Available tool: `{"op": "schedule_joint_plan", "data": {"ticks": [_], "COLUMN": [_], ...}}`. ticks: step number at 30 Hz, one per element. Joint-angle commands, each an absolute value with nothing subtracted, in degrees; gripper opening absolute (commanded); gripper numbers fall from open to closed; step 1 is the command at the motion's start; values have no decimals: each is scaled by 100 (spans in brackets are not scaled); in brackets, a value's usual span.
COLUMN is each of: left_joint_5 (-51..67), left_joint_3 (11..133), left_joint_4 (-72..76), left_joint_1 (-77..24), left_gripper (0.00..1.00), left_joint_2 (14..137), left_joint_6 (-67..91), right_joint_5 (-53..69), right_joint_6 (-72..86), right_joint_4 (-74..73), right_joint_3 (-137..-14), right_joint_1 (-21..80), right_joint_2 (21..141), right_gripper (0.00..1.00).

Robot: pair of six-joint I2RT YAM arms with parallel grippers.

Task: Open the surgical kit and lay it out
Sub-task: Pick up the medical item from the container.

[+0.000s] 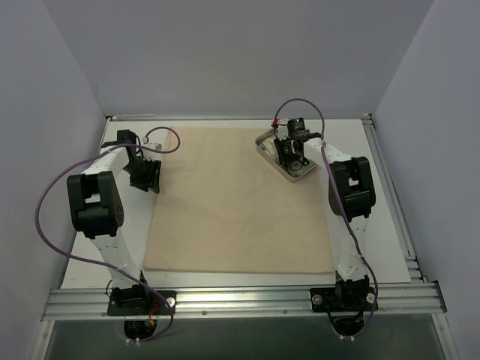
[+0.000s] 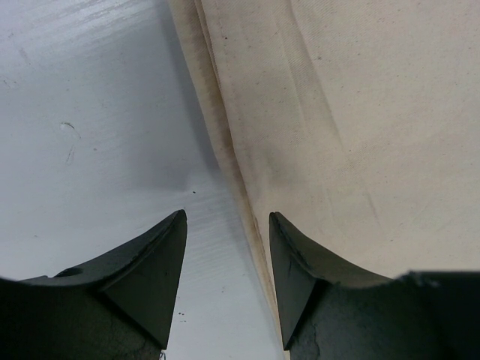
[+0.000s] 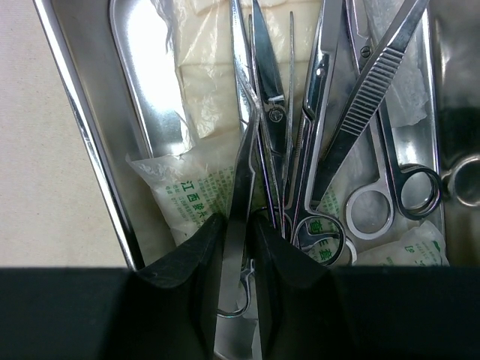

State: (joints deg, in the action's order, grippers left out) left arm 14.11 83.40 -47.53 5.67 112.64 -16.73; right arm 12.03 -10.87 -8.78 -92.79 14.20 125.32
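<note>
Right gripper (image 3: pixel 238 255) is closing around 1 slim steel instrument (image 3: pixel 241 150) inside rectangular shiny steel tray (image 3: pixel 75 127), 1 o'clock on beige cloth wrap (image 1: pixel 232 202), evidently for lift-out. Left gripper (image 2: pixel 227 225) open, empty, at 9 o'clock edge.

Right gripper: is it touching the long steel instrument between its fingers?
Not yet. Right wrist view: the right gripper has a finger on each side of the steel instrument, still closing.
</note>
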Motion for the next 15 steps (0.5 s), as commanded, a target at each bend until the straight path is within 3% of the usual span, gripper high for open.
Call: {"op": "schedule_joint_plan", "data": {"ticks": [1, 5, 15], "left_joint_5": [1415, 1424, 1398], "left_joint_3": [8446, 8455, 8429], "left_joint_4": [-4711, -4711, -4737], "left_joint_1": [554, 554, 554], "left_gripper": [57, 57, 57], "left_joint_2": [11101, 11101, 11039], "left_joint_6": [-1749, -1749, -1784], "right_joint_5": [1195, 1125, 1002], "right_joint_6": [-1186, -1222, -1187], "right_joint_4": [-1230, -1345, -1248], "right_joint_3": [-9422, -9545, -9562], "right_joint_1": [1424, 1424, 1398], "right_joint_2": [12306, 12103, 11935], "right_gripper": [17, 10, 6]}}
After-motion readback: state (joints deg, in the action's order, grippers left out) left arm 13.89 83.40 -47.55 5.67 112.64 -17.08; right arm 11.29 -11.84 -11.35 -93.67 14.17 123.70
